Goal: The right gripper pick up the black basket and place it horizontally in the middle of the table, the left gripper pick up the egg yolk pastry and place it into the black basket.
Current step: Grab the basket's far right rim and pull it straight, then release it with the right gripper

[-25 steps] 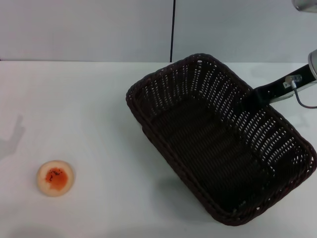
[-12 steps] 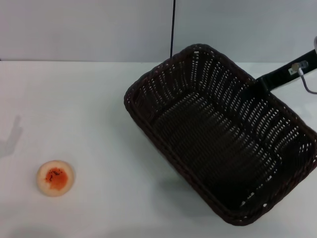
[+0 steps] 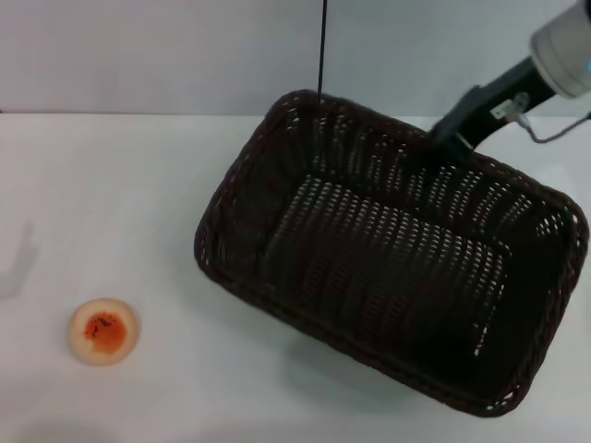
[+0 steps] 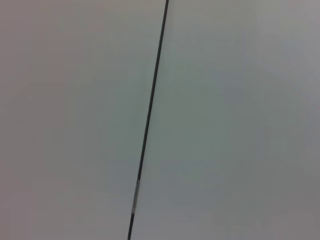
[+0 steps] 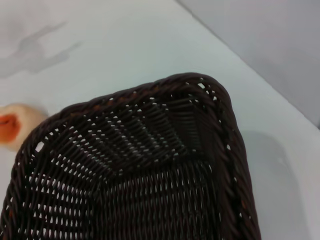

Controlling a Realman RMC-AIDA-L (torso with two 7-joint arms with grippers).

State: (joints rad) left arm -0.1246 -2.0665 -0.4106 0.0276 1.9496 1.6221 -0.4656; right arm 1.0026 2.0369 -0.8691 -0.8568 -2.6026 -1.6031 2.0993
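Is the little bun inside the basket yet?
Not yet. The egg yolk pastry lies on the white table, apart from the empty black basket.

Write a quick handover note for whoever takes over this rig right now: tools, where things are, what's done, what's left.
Right tool: at the far rim of the black basket, shut on it; the basket is tilted and looks lifted, over the table's middle-right.
Left tool: not in view; its wrist camera shows only a wall.
Egg yolk pastry: on the table at the near left, untouched.
Done: basket picked up.
Left: set the basket down horizontally mid-table, release, then the left tool puts the pastry in it.
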